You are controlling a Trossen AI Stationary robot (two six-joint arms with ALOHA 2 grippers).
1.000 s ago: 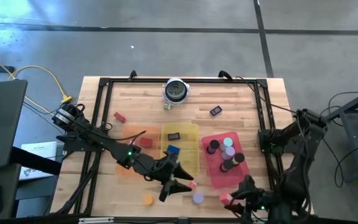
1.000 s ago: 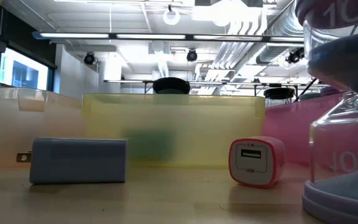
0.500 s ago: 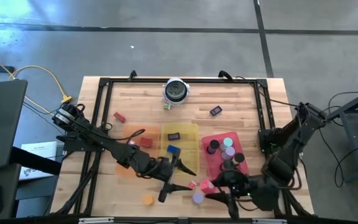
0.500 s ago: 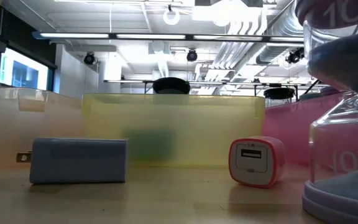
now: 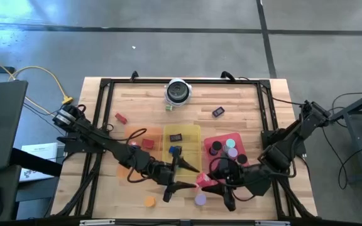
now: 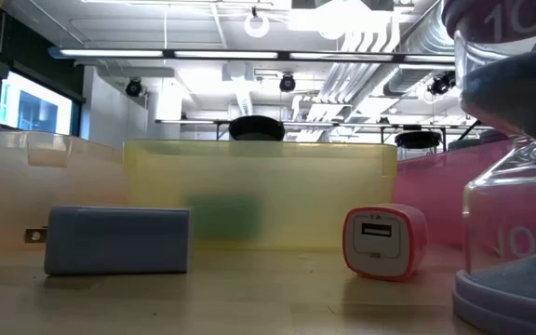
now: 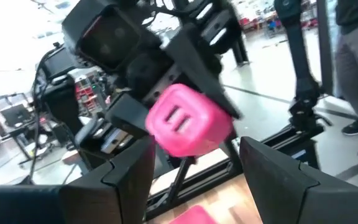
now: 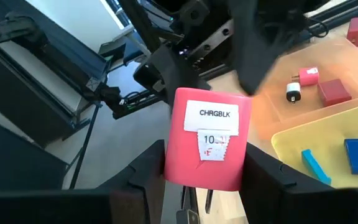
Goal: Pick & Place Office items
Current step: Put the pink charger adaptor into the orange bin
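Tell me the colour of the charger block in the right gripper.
Pink-red charger block with a white label, held in the right gripper. Right wrist view shows it best.

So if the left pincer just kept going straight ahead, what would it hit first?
Most likely the pink charger block, gripped by the right pincer. It sits dead ahead of the left pincer and its open fingers, though how far off is hard to judge.

- A lab or workshop hall with a bare grey concrete floor [image 5: 168,44].
- Open ceiling with exposed ducts [image 6: 389,37] and strip lights [image 6: 166,53].
- Wooden table [image 5: 149,100] inside a black frame [image 5: 105,85], with yellow cable [image 5: 49,78] running off it.
- Racks and workstations blur in the left wrist view's background.
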